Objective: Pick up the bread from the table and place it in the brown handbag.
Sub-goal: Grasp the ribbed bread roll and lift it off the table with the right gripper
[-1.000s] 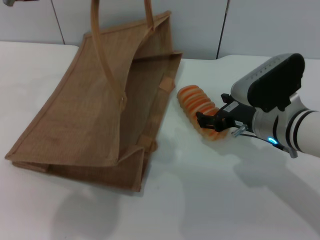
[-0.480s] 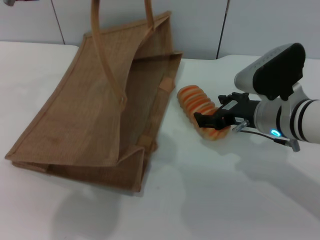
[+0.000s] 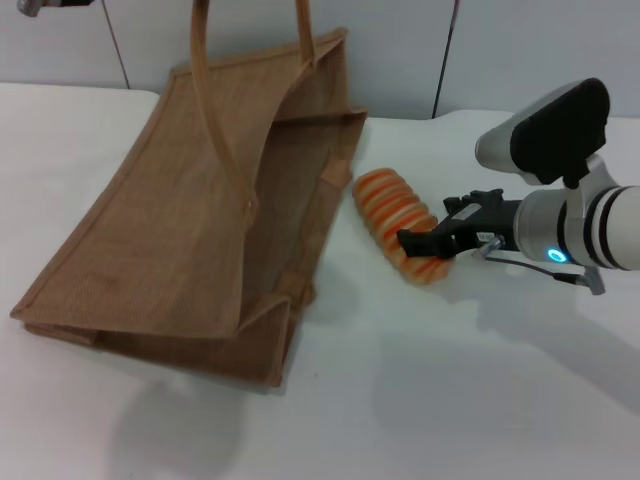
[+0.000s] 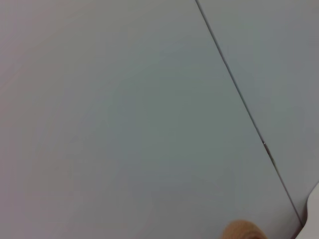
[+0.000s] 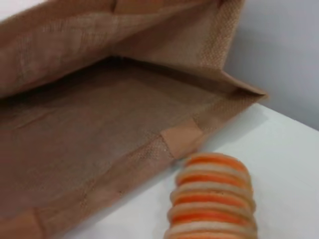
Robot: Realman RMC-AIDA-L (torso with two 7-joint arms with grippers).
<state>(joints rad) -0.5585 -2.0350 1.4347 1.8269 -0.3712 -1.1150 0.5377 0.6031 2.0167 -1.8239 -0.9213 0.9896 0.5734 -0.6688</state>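
The bread [image 3: 395, 222], a tan loaf with orange stripes, lies on the white table [image 3: 450, 400] just right of the brown handbag [image 3: 180, 230]. The handbag lies on its side with its mouth open toward the bread and its handles [image 3: 215, 110] rising out of the top of the head view. My right gripper [image 3: 428, 250] is open at the loaf's near end, its black fingers [image 3: 425, 240] set astride it. The right wrist view shows the bread [image 5: 212, 199] close by and the bag's inside [image 5: 99, 129] beyond it. Only a sliver of my left arm [image 3: 40, 5] shows, at the top left.
A grey panelled wall [image 3: 500, 50] stands behind the table. The left wrist view shows that wall [image 4: 124, 109] and a tan tip [image 4: 241, 231] at its edge. Bare tabletop lies in front of the bag and the bread.
My right arm has moved and turned a little, with the gripper still at the loaf's near end. The bag's handles and the left arm sliver have shifted slightly right. The bread has stayed in place.
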